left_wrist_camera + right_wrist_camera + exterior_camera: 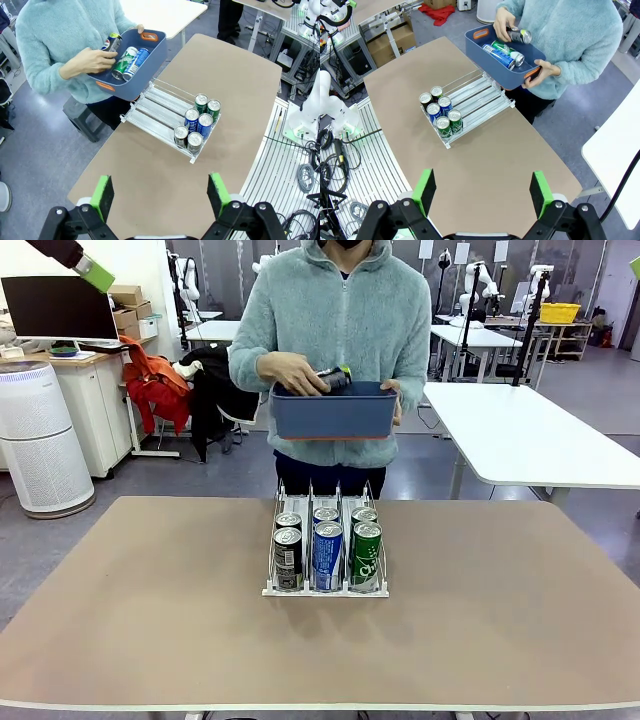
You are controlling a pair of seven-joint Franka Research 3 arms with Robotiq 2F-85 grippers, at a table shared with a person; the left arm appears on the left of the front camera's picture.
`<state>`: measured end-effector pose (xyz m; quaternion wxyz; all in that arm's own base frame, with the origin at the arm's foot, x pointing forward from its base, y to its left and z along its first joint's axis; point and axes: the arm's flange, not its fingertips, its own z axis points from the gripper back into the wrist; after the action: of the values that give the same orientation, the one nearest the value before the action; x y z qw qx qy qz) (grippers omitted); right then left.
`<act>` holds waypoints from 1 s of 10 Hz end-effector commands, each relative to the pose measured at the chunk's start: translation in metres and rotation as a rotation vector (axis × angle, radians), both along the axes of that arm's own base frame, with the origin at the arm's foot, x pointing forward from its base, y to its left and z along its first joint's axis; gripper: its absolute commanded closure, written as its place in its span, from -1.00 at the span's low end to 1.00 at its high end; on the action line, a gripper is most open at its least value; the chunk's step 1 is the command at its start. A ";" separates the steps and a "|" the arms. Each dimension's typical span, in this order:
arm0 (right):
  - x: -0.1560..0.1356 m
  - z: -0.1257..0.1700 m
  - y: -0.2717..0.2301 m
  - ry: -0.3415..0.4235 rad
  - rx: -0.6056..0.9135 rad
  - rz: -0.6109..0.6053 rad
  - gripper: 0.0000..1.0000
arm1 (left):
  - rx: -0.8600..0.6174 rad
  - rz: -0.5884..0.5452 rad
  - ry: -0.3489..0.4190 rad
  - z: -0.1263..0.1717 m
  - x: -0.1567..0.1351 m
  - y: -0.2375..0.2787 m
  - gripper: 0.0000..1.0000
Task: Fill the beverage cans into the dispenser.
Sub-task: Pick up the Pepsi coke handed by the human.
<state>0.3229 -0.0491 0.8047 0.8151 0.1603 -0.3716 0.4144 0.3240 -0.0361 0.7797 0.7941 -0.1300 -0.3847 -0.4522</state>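
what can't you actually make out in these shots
- Front view: the near wall of the blue tub hides what lies in it.
- Front view: the front cans hide the labels of the back-row cans in the dispenser.
- Left wrist view: the person's hand covers part of the can it grips; brand unreadable.
- Wrist views: can lettering too small to read.

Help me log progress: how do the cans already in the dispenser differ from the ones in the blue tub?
In the dispenser, the racked cans stand upright, two per lane at the front lip. In the tub, the loose cans lie on their sides. The racked cans rest on the table, while the loose cans are held above it by the person, whose hand grips one. Both sets mix green, blue and dark cans.
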 end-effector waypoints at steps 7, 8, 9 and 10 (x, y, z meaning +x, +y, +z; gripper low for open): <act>0.000 0.000 0.001 0.001 -0.002 0.002 -1.00 | 0.003 0.000 -0.001 0.000 0.000 0.000 -1.00; 0.000 0.000 0.001 0.001 -0.002 0.002 -1.00 | 0.003 0.000 -0.001 0.000 0.000 0.000 -1.00; 0.000 0.000 0.001 0.001 -0.002 0.002 -1.00 | 0.003 0.000 -0.001 0.000 0.000 0.000 -1.00; 0.000 0.000 0.001 0.001 -0.002 0.002 -1.00 | 0.003 0.000 -0.001 0.000 0.000 0.000 -1.00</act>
<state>0.3229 -0.0491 0.8047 0.8151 0.1603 -0.3716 0.4144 0.3240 -0.0361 0.7797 0.7941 -0.1300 -0.3847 -0.4522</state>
